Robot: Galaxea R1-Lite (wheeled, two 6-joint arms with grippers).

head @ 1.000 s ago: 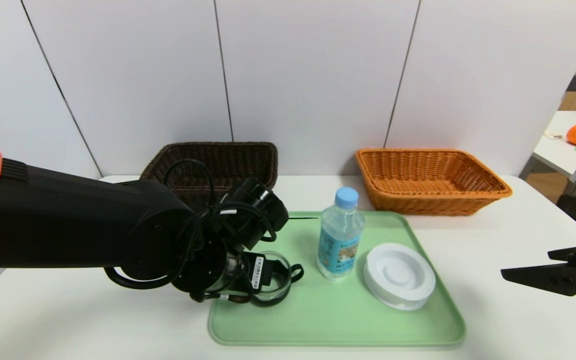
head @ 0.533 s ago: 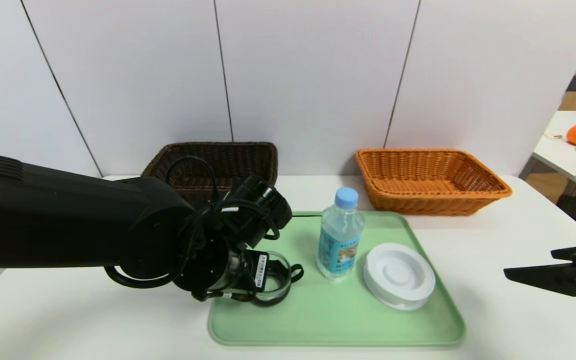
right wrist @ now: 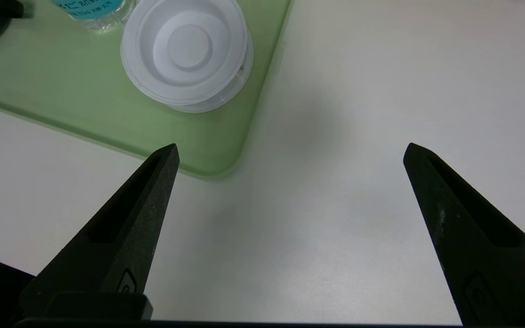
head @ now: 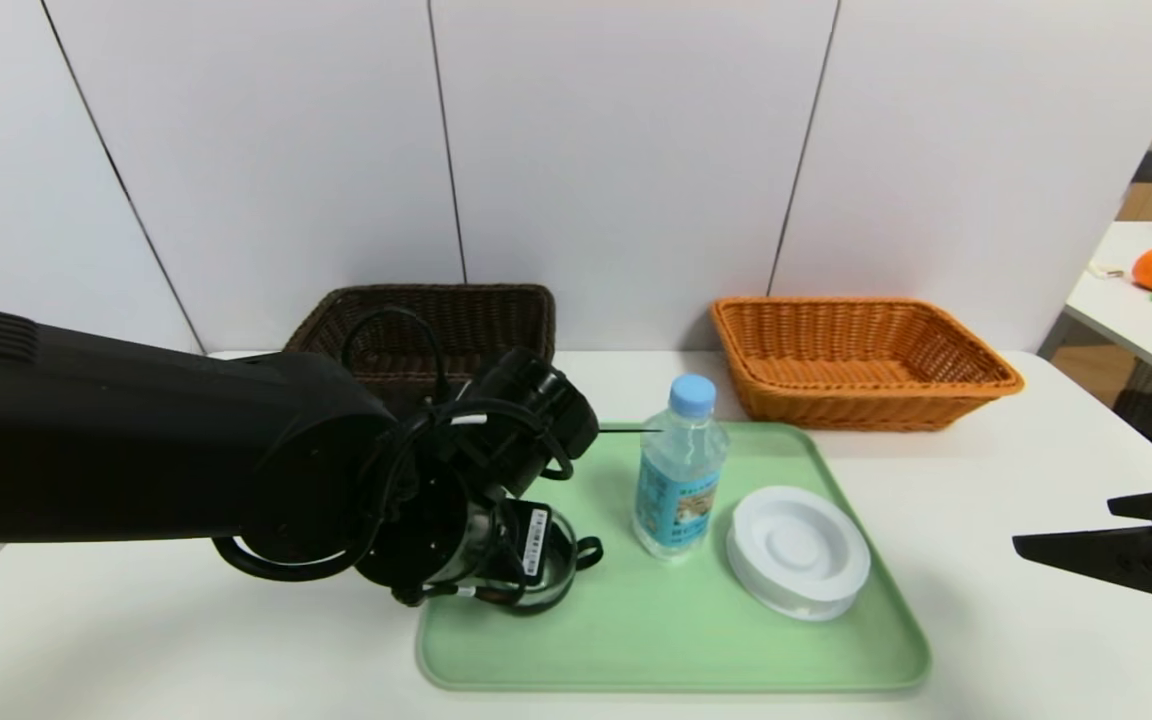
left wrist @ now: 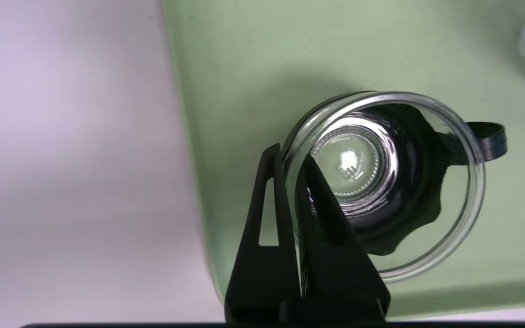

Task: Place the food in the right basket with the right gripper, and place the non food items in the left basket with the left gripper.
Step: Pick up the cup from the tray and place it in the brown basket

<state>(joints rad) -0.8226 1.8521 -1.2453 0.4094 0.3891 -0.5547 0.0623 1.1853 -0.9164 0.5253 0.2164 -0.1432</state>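
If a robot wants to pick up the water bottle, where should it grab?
Probably round the middle of the bottle, fingers coming in level from the robot's right: it stands upright, tall and narrow. The white tub sits close on that side, so stay above it.

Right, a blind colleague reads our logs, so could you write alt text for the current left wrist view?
The left gripper is closed on the wall of a clear glass cup, one finger inside and one outside. The cup, with a black handle, is on a green tray.
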